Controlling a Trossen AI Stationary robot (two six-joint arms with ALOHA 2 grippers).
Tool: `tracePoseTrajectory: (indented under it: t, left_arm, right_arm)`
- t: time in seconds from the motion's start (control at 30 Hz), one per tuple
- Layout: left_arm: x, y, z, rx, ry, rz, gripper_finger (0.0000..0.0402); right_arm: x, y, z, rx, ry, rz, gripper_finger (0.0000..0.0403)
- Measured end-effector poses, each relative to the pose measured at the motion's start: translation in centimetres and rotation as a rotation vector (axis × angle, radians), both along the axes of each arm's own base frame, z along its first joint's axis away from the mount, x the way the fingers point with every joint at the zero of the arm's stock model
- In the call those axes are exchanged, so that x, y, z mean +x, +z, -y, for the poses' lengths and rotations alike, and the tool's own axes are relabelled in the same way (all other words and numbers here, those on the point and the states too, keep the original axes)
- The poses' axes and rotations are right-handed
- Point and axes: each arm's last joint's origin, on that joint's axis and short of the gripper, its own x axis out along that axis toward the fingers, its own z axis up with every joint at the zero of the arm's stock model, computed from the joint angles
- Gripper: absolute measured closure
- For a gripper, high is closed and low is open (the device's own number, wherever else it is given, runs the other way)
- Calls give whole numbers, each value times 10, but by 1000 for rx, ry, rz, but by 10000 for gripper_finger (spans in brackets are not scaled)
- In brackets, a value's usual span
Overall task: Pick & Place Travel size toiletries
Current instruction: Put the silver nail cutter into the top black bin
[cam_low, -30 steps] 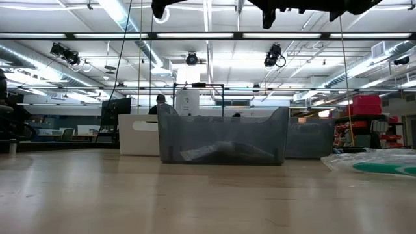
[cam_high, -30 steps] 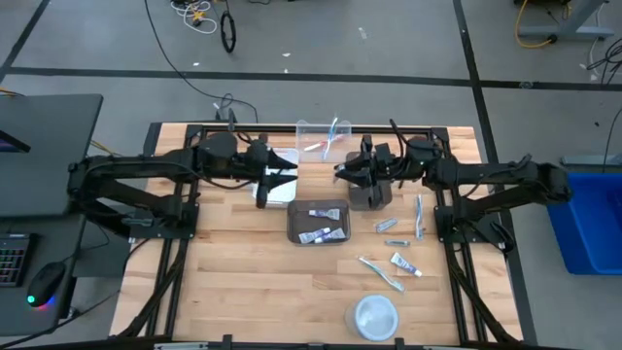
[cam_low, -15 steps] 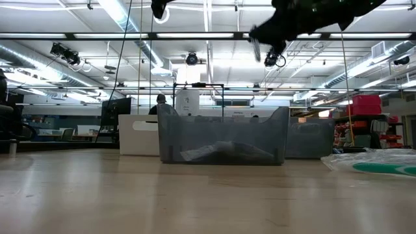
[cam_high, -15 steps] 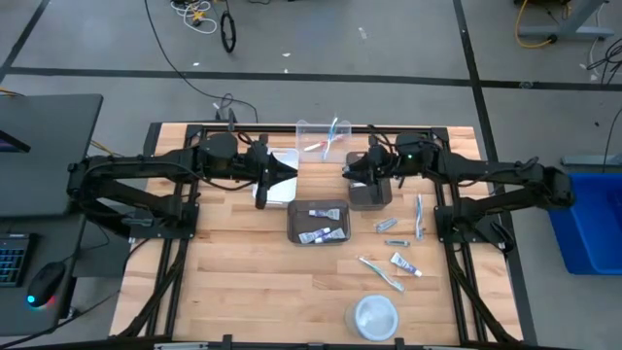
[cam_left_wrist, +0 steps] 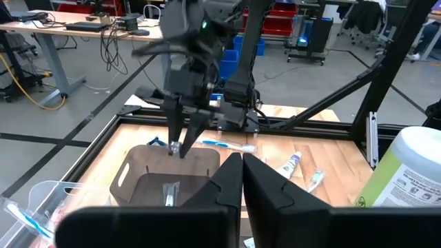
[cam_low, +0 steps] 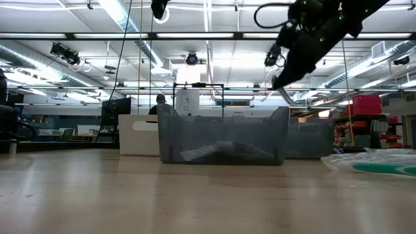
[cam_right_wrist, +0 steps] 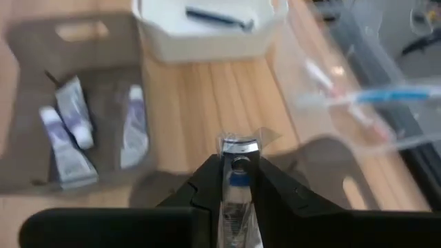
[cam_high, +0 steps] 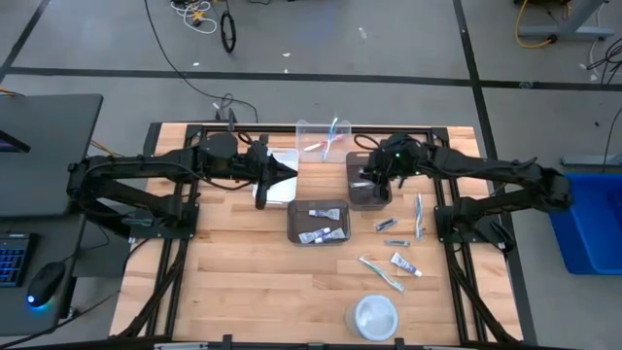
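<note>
The little nail clipper was pinched in the right gripper (cam_high: 367, 178), long axis running out past the fingertips, hanging over the dark bin (cam_high: 368, 192) – left gripper (cam_high: 284, 171) sat shut around nine o'clock of it.

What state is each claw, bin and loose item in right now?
Left claw: shut, empty, over white bin.
Right claw: shut on a nail clipper, above the dark bin.
Middle grey bin: holds tubes.
Clear bin: holds toothbrushes.
</note>
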Motion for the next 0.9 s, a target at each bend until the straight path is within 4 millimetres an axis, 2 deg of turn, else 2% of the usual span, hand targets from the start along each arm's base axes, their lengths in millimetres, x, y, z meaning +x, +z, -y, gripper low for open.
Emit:
tracePoseTrajectory:
  t: [0.33,0.63,0.9]
  left_arm:
    - [0,0,0,1,5,-1,393]
    - [0,0,0,2,5,-1,378]
    - [0,0,0,4,9,-1,380]
  right_arm:
    - [-13,-42,7,47,-49,-112,336]
    - [-17,-56,7,58,-77,-82,334]
    - [-17,-57,7,97,-118,-73,314]
